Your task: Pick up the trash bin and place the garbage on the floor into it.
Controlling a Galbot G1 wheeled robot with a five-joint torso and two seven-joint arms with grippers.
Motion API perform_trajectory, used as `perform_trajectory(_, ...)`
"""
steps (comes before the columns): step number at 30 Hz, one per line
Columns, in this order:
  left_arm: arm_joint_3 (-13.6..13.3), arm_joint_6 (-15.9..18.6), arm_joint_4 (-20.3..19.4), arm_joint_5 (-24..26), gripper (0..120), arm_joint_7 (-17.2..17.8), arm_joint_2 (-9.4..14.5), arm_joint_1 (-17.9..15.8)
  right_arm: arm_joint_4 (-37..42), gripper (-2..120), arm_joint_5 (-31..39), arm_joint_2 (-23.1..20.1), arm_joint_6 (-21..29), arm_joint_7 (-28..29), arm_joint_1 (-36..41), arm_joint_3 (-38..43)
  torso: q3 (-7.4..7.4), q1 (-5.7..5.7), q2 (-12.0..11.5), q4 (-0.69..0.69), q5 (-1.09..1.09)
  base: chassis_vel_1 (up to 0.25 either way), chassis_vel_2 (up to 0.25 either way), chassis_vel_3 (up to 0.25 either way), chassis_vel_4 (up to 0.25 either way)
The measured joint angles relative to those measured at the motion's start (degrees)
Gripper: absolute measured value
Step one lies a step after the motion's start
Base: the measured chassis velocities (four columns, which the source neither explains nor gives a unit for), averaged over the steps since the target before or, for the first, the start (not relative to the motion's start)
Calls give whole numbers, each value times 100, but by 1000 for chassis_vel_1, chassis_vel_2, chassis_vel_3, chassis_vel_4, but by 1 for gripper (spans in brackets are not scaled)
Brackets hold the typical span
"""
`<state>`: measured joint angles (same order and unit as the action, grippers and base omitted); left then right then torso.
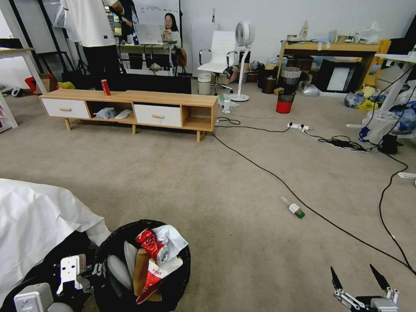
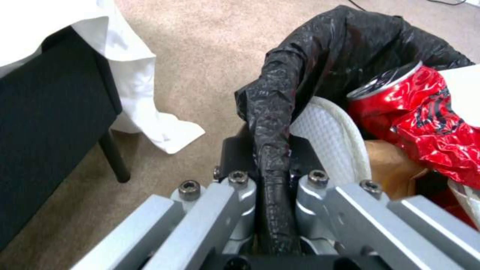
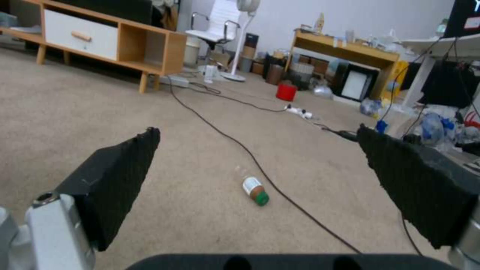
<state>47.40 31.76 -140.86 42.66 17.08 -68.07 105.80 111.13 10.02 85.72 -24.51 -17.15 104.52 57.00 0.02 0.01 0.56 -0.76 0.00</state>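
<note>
The trash bin (image 1: 185, 272), black mesh with a black liner, hangs at the lower left of the head view. My left gripper (image 1: 98, 270) is shut on its rim; in the left wrist view the liner-covered rim (image 2: 272, 150) runs between the jaws. Inside lie a crushed red can (image 1: 151, 245), a pale tissue (image 1: 172, 236), a red-white packet (image 1: 154, 277) and a brown paper bag (image 1: 140, 271). One piece of garbage, a clear green-capped bottle (image 1: 293, 207), lies on the floor (image 1: 195, 182) ahead to the right. My right gripper (image 1: 358, 277) is open, low over the carpet, with the bottle (image 3: 255, 187) lying beyond its fingertips.
A black cable (image 1: 268, 173) crosses the carpet just past the bottle. A white cloth (image 1: 39, 216) drapes a table at my left. Farther off stand a low wooden cabinet (image 1: 130, 106) with an upright red can (image 1: 105, 87), a red-and-black bin (image 1: 285, 102) and a power strip (image 1: 299, 126).
</note>
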Motion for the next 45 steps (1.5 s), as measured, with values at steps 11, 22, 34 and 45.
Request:
perform_trajectory(11, 0, -4, 0, -7, 4, -7, -4, 1, -24, 100, 15, -12, 1, -12, -14, 3, 0, 0, 0, 0, 0, -5, 4, 3, -3)
perform_trajectory(22, -3, -9, 0, -19, 4, -16, -6, 1, -31, 100, 35, -22, 3, -21, -27, 8, 0, 0, 0, -1, 0, -44, 48, 51, -39)
perform_trajectory(34, -17, -9, -2, -2, 4, -22, -4, -3, -36, 100, 51, -23, 6, -31, -26, 22, 0, 0, 0, -1, 0, -50, 51, 37, -45)
perform_trajectory(45, -20, -9, -8, 9, 4, -27, -5, -7, -27, 100, 52, -21, 13, -42, -29, 23, 0, 0, 0, 0, 0, -104, 101, 114, -99)
